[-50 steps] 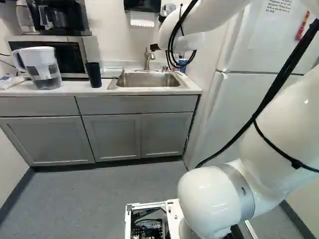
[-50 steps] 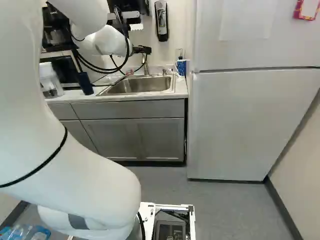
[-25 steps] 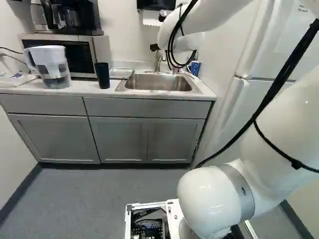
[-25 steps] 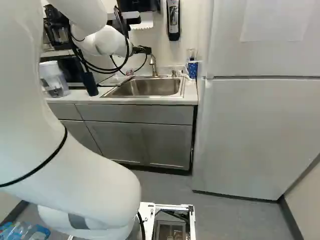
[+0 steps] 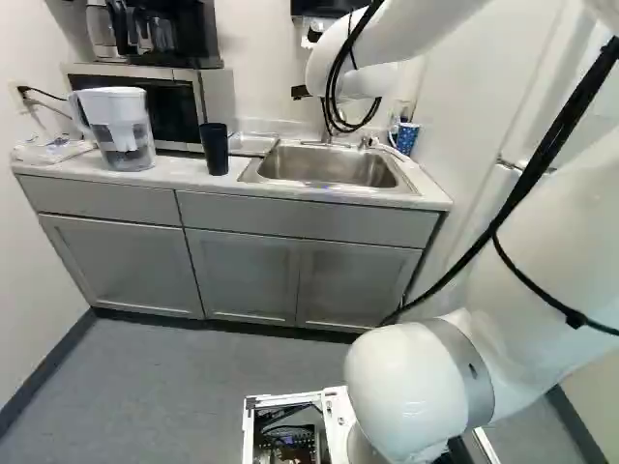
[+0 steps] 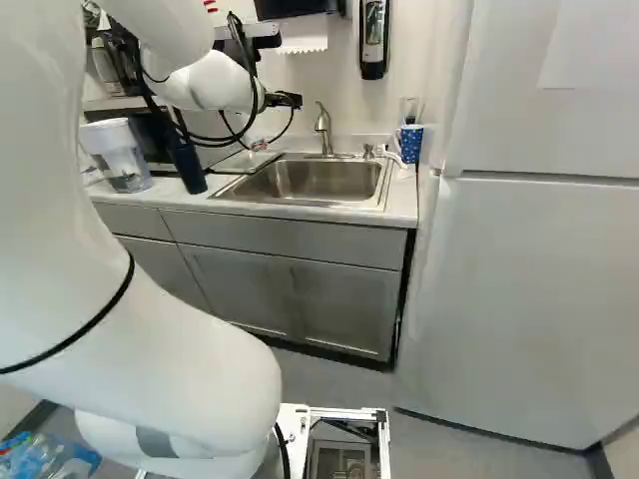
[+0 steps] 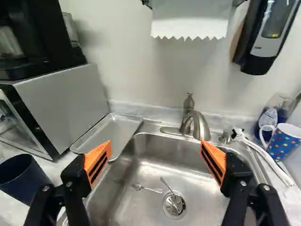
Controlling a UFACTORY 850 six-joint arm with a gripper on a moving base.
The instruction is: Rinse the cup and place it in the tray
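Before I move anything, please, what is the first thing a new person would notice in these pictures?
Probably my big white arm, filling much of both base views. Then the gripper, its orange-padded fingers standing wide open before the steel sink, where small metal utensils lie. The dark cup stands left of the sink in the left base view.

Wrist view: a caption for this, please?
Open fingers over a steel sink holding two utensils, a metal tray and dark cup to one side.
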